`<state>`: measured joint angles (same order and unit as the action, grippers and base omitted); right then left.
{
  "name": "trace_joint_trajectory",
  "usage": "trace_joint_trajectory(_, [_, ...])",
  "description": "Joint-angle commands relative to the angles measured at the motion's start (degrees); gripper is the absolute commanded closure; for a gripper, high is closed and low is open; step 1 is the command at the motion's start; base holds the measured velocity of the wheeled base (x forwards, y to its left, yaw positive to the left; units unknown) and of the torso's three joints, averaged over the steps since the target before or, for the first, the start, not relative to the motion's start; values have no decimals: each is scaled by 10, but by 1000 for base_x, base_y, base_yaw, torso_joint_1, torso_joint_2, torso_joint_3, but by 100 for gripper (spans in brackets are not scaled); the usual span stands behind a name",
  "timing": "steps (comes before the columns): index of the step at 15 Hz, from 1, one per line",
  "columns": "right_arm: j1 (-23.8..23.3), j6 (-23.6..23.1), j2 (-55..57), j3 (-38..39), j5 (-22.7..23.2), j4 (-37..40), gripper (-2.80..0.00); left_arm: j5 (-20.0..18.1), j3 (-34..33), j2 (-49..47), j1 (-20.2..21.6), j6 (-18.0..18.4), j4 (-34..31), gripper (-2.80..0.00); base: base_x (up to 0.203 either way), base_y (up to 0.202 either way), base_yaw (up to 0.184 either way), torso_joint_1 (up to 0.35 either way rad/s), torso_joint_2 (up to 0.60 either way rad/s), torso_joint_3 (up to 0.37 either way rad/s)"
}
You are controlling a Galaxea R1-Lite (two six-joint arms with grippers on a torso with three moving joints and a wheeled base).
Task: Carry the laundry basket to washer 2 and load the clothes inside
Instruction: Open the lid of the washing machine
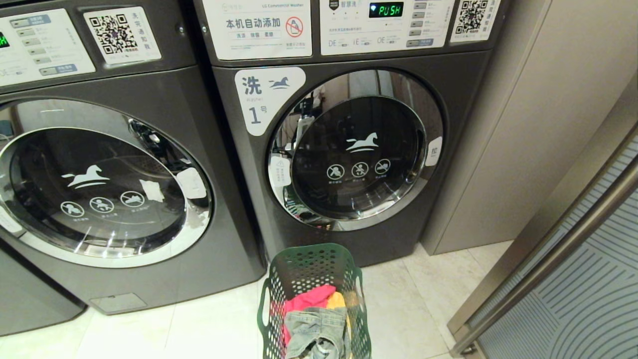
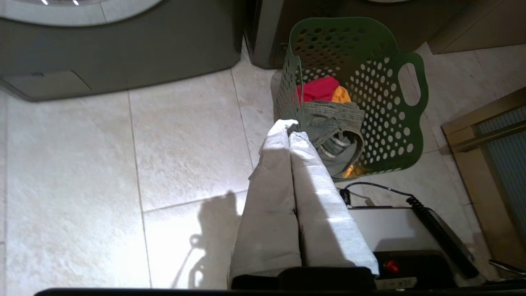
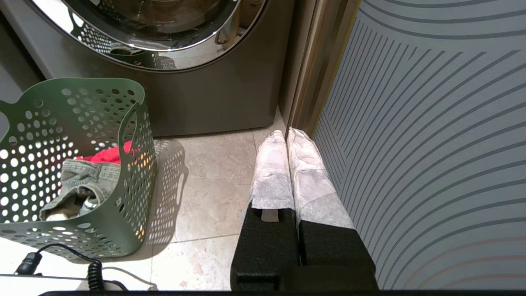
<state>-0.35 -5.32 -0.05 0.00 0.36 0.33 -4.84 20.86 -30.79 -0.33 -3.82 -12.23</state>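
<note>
The dark green perforated laundry basket (image 1: 305,269) stands on the tile floor in front of the machine labelled 1. It holds the clothes (image 1: 313,319): red, orange-yellow and faded denim. The left wrist view shows the basket (image 2: 390,123) and the clothes (image 2: 328,119) from above. My left gripper (image 2: 291,128) is shut and empty, its white-wrapped tips at the basket's left side by the denim. My right gripper (image 3: 286,133) is shut and empty, high over the floor, apart from the basket (image 3: 82,119). Washer 2's label is out of view; the machine on the left (image 1: 99,199) shows no numeral.
Washer 1 (image 1: 259,99) has its round door shut and its display lit. A beige panel (image 1: 523,124) and a striped glass door (image 3: 431,144) with a metal bar close off the right. My base with a coiled cable (image 2: 415,205) sits just on the near side of the basket.
</note>
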Motion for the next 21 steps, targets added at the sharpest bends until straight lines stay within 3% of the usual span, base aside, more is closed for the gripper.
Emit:
trace_joint_trajectory(1, [0, -1, 0, 0, 1, 0, 0, -4, 2, -107, 0, -25, 25, 0, 0, 0, 0, 0, 0, 0])
trace_joint_trajectory(5, [0, 0, 0, 0, 1, -1, 0, -9, 3, -276, 0, -101, 168, 0, 0, 0, 0, 0, 0, 0])
trace_joint_trajectory(9, [0, 1, 0, 0, 1, -1, 0, -10, 7, -420, 1, -129, 318, 0, 0, 0, 0, 0, 0, 0])
trace_joint_trajectory(13, [0, 0, 0, 0, 2, -1, 0, -11, 40, -516, 24, -138, 393, 0, 0, 0, 0, 0, 0, 0])
trace_joint_trajectory(17, [0, 0, 0, 0, 2, -1, 0, -17, 112, -581, 43, -138, 413, 0, 0, 0, 0, 0, 0, 0])
trace_joint_trajectory(19, [0, 0, 0, 0, 2, -1, 0, -45, 122, -603, 62, -131, 441, 0, 0, 0, 0, 0, 0, 0])
trace_joint_trajectory(21, [0, 0, 0, 0, 2, -1, 0, -75, 124, -624, 95, -101, 469, 0, 0, 0, 0, 0, 0, 0])
